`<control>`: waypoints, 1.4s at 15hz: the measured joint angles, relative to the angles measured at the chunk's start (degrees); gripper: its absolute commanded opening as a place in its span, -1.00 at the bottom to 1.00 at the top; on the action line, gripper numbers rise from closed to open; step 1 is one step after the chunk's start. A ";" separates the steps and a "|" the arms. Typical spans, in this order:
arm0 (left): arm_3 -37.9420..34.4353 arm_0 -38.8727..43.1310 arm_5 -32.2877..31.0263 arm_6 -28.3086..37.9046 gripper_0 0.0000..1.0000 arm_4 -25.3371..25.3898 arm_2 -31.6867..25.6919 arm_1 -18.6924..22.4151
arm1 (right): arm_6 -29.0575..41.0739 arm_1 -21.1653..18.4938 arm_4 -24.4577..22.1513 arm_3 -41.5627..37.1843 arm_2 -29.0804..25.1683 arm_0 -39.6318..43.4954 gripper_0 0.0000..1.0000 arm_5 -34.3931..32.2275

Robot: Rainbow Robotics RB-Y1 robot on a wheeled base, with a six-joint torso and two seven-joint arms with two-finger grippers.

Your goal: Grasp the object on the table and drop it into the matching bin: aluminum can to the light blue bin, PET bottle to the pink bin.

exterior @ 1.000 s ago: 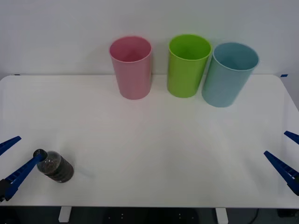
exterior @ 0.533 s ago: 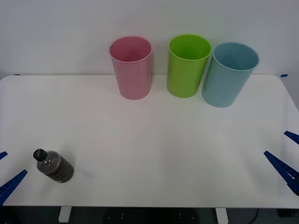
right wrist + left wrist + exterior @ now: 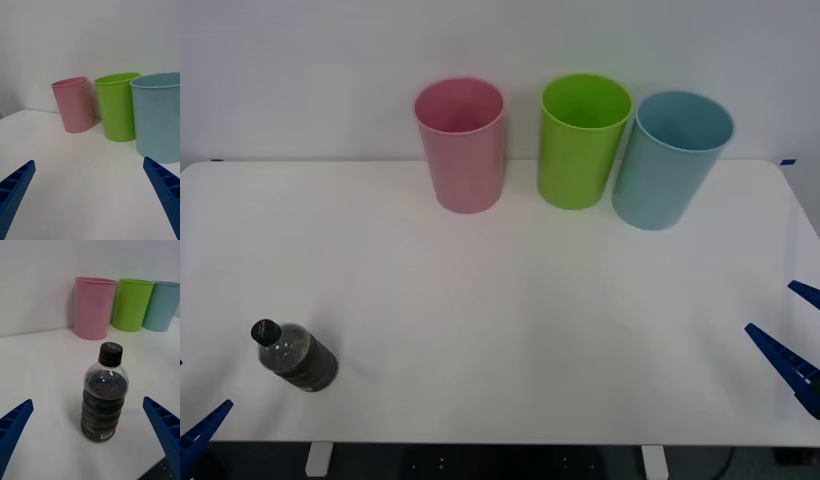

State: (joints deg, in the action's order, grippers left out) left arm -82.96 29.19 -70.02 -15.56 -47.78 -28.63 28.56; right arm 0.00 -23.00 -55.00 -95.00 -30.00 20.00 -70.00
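Farther from bottle (image 3: 297, 357): right hand

Bright, even light fell from overhead, and the white table (image 3: 510, 300) showed no glare. The bins cast only faint, soft shadows at their bases. The bottle (image 3: 104, 392) stood sharp in the left wrist view, its clear shoulder catching small highlights.

White bench (image 3: 510, 330), rounded corners. Three bins stand upright in a row along the far edge: pink bin (image 3: 461, 143), lime green bin (image 3: 581, 139), light blue bin (image 3: 669, 158), the last two near touching. PET bottle (image 3: 297, 357) stands upright near the front left corner, well apart from the bins.
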 measured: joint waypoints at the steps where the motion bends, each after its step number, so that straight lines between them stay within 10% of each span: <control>1: 0.35 0.31 0.00 -0.47 1.00 -0.29 0.36 0.00 | 0.00 0.00 0.00 0.00 0.00 0.00 1.00 0.00; 21: 17.18 -15.51 1.77 -7.83 1.00 -4.48 11.08 -0.23 | 0.00 0.00 0.00 0.00 0.00 0.00 1.00 0.00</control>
State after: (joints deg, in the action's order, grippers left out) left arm -65.78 13.69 -68.26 -23.39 -52.26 -17.55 28.33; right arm 0.00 -23.00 -55.00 -95.00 -30.00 20.00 -70.00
